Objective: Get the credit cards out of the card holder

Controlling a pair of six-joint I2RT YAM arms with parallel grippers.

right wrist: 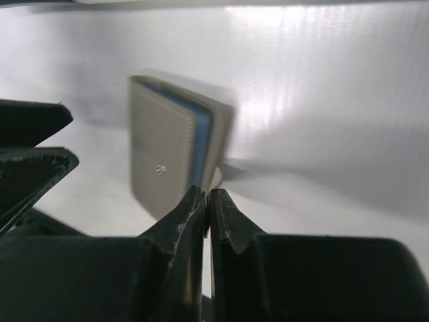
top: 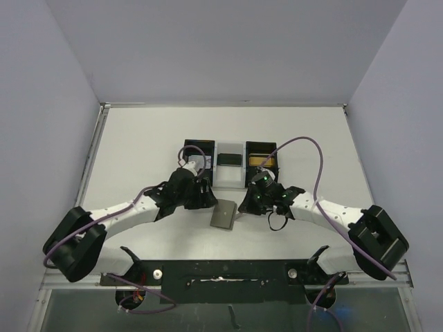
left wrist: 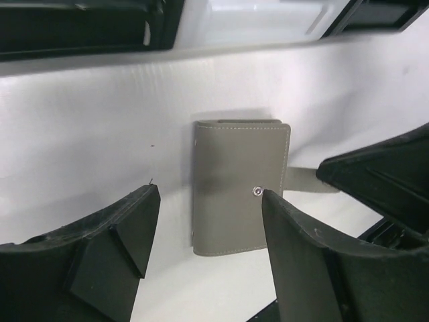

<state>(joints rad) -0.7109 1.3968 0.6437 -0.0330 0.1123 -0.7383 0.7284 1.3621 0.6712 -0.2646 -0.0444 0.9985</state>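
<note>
Two grippers meet at the card holder. The left gripper hangs over it with its fingers spread wide. The right gripper is pinched tight, its tips down at the holder's snap tab; whether the tab is caught between them I cannot tell. The holder lies folded on the table, a strip of blue showing at its edge, just in front of the tray.

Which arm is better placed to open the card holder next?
Right, probably. The right gripper, shut, sits at the snap tab sticking out from the folded card holder; the left gripper hovers open over the holder's body.
</note>
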